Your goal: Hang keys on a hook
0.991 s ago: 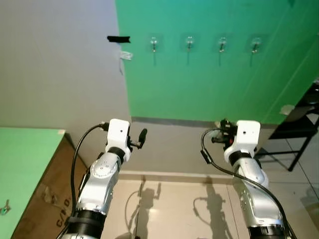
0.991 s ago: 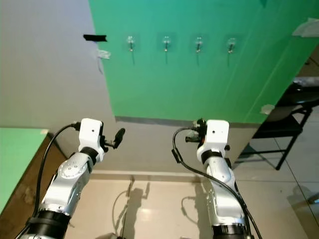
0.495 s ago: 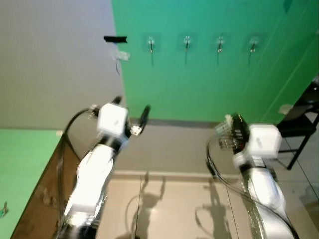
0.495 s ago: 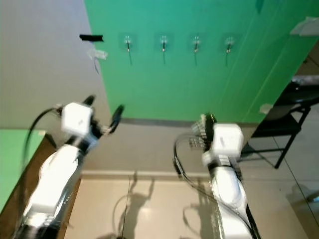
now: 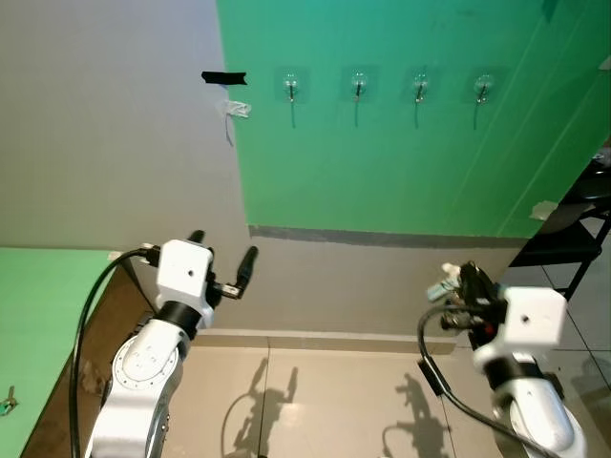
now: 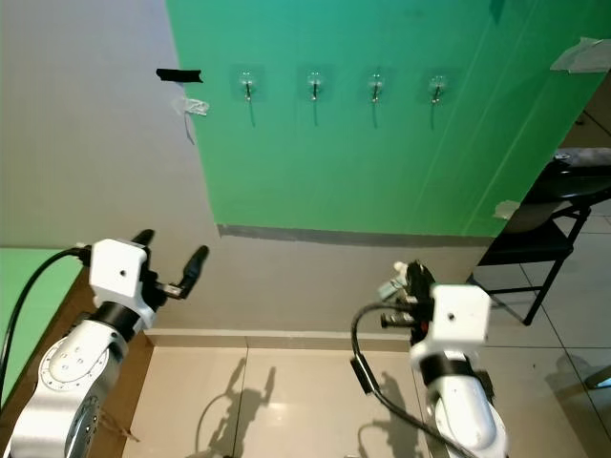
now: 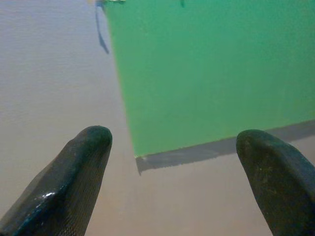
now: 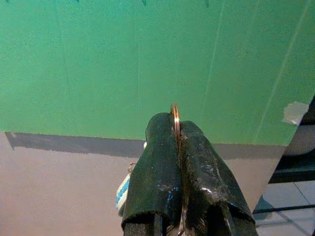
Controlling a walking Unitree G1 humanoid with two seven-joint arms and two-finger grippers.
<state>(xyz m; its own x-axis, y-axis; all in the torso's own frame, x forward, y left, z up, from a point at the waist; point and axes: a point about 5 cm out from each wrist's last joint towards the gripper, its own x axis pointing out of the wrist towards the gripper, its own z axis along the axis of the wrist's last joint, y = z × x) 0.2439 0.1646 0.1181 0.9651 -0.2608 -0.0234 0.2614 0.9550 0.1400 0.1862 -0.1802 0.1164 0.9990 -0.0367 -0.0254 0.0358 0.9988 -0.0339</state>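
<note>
Keys [image 8: 174, 114] pinched in right gripper [image 8: 178, 129] jaws, four hooks [image 5: 358, 85], left gripper [image 7: 177, 147] jaws apart

No legible txt, labels or nos. anywhere.

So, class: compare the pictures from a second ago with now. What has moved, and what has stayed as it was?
Both arms spread apart. The right gripper stays shut on the key ring; the left gripper stays open and holds nothing. The four hooks on the green panel hang bare as before.
</note>
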